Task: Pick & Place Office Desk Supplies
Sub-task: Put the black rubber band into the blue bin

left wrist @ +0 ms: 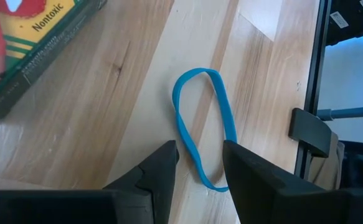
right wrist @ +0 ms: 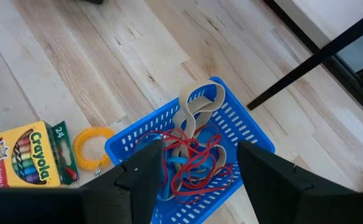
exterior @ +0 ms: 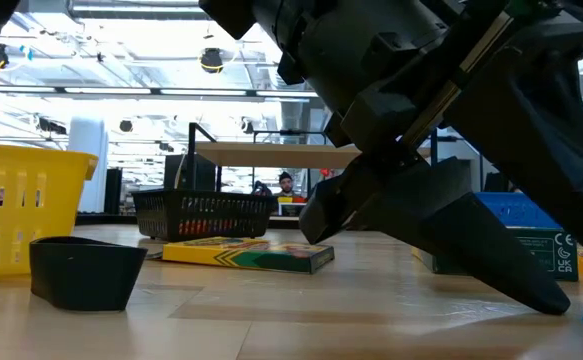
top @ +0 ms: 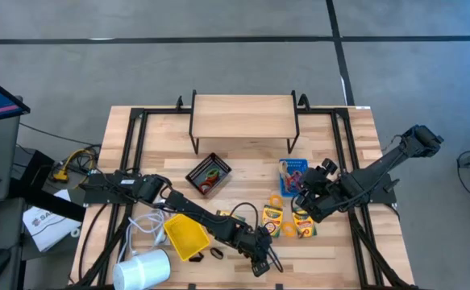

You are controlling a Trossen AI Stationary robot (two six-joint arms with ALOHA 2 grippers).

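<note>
Two arms, high view: both are reaching over the wooden table (top: 243, 173); the left gripper (top: 260, 263) is hanging low near the front edge, the right gripper (top: 303, 196) is hovering over the blue bin (top: 293, 175)
Supplies, high view: crayon boxes (top: 273, 216) are lying between the two grippers; the yellow bin (top: 188, 235) is sitting just beside the left arm, the black bin (top: 209, 173) farther back, in front of the wooden shelf (top: 243, 117)
Clutter, high view: a white cylinder (top: 143, 270) and a white cable (top: 146, 223) are lying by the yellow bin
Low view: a dark arm is filling the upper right of the frame, hiding the right half of the table; a crayon box (exterior: 248, 254) is lying flat, with the black bin (exterior: 203, 213) behind it, the yellow bin (exterior: 23, 205) at the left, and a small dark band loop in front
Left wrist view: the fingers (left wrist: 159, 171) are standing apart, gripping nothing; a blue rubber band (left wrist: 203, 124) is lying on the wood, its near end sitting between the fingertips; a crayon box (left wrist: 28, 46) is lying well to one side
Right wrist view: the fingers (right wrist: 145, 168) are standing apart and empty above the blue bin (right wrist: 240, 134), which is holding tangled red, blue and tan bands (right wrist: 190, 149); a yellow coil ring (right wrist: 93, 148) is lying beside the bin, next to a crayon box (right wrist: 22, 155)
</note>
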